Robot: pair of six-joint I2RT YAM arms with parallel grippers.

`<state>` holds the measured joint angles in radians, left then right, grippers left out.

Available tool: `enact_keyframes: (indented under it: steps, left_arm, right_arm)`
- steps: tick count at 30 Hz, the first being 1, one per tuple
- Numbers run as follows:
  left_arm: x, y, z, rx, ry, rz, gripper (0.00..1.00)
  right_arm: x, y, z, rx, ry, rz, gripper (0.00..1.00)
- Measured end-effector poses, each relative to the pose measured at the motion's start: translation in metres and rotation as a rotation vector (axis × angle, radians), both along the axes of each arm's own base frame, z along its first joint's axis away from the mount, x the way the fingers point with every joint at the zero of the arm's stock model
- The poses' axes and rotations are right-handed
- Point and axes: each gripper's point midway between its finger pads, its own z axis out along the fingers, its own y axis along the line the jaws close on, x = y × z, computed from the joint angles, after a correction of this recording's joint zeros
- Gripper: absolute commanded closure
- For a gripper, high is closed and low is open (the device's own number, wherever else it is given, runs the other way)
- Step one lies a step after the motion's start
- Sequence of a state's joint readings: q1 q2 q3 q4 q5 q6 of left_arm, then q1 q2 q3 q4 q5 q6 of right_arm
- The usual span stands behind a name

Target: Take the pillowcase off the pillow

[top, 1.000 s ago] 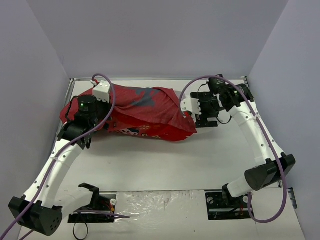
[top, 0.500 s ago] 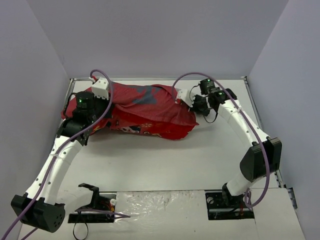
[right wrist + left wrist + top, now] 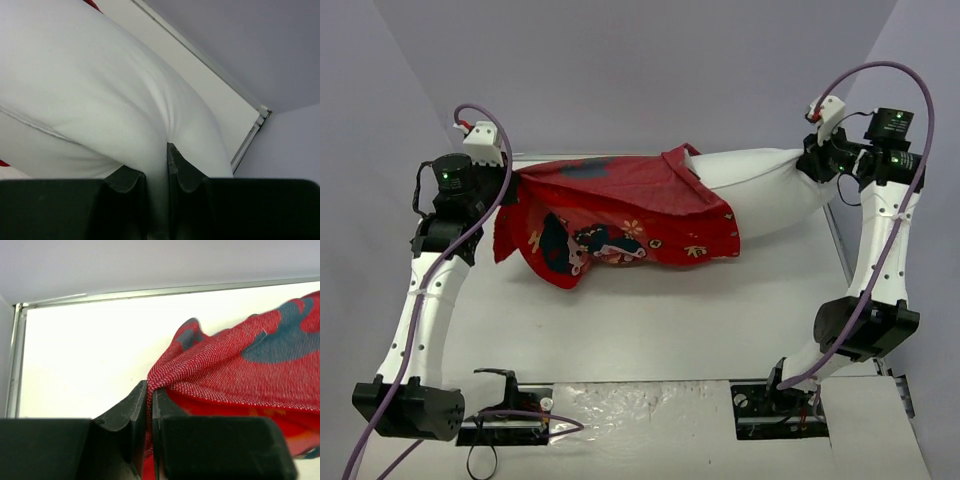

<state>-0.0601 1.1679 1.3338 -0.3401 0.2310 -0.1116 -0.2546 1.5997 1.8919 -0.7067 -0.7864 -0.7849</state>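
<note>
bare table (image 3: pixel 650 320) along the near edge, pillowcase (image 3: pixel 620 212) and pillow (image 3: pixel 770 190) across the far half

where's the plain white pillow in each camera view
Top external: plump plain white pillow at upper right, half out of the red printed fabric pillowcase, its end in the right gripper.
Left wrist: not in it; the left gripper holds only pillowcase.
Right wrist: fills left and centre.
Shared landmark: the red pillowcase, a sliver at right wrist's top edge.
</note>
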Motion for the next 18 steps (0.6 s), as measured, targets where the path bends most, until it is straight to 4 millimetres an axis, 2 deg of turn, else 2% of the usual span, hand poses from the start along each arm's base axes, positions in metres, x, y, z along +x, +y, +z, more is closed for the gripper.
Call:
enact_keyframes:
  steps: [3, 8, 11, 15, 18]
  left_arm:
    - [0.0, 0.009, -0.005, 0.011, 0.023, 0.034, 0.98]
    - [0.003, 0.021, -0.004, 0.046, 0.021, 0.077, 0.98]
    - [0.004, 0.044, -0.008, 0.07, 0.027, 0.152, 0.98]
    - [0.002, 0.082, -0.033, 0.091, 0.082, 0.285, 0.98]
    - [0.002, 0.095, -0.05, 0.093, 0.131, 0.335, 0.98]
  right_arm:
    - [-0.008, -0.022, -0.01, 0.058, 0.051, -0.061, 1.0]
    - [-0.015, -0.031, -0.024, 0.11, 0.104, -0.089, 1.0]
    - [-0.019, -0.043, -0.035, 0.141, 0.135, -0.122, 1.0]
    - [-0.025, -0.059, -0.053, 0.159, 0.181, -0.177, 1.0]
    - [-0.027, -0.052, -0.078, 0.132, 0.243, -0.181, 1.0]
